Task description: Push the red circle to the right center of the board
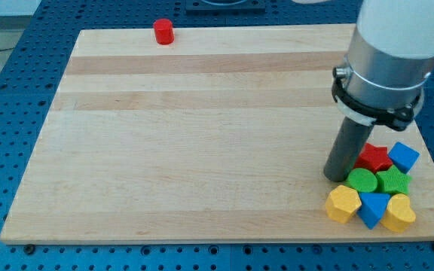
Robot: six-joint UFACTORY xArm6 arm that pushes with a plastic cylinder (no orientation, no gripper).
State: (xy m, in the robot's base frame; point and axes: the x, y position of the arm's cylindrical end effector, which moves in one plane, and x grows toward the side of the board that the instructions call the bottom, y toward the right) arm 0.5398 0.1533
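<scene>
red circle (163,31) sits at the board's top edge, left of centre, standing alone and well apart from everything else. wooden board (202,135) lies on a blue perforated table (6,113). my tip (336,178) is down near the board's bottom-right corner, far across the board from the red circle, touching or just beside the left side of a tight cluster of blocks; can't tell if there's actual contact. no jaws on this rig, just the dark rod under a grey collar (379,86), so nothing is grasped. cluster, from the tip outward: red star (375,157) just right of the rod, blue cube (403,156) right of the star near the board's right edge, green circle (362,180) below the star and nearest the tip's end, green star (392,181) right of that. bottom row along the board's bottom edge: yellow hexagon (343,203), blue triangle (373,208), yellow heart (398,213). blocks in the cluster look packed edge to edge. no readable writing, labels or brand marks on the board, blocks or arm
</scene>
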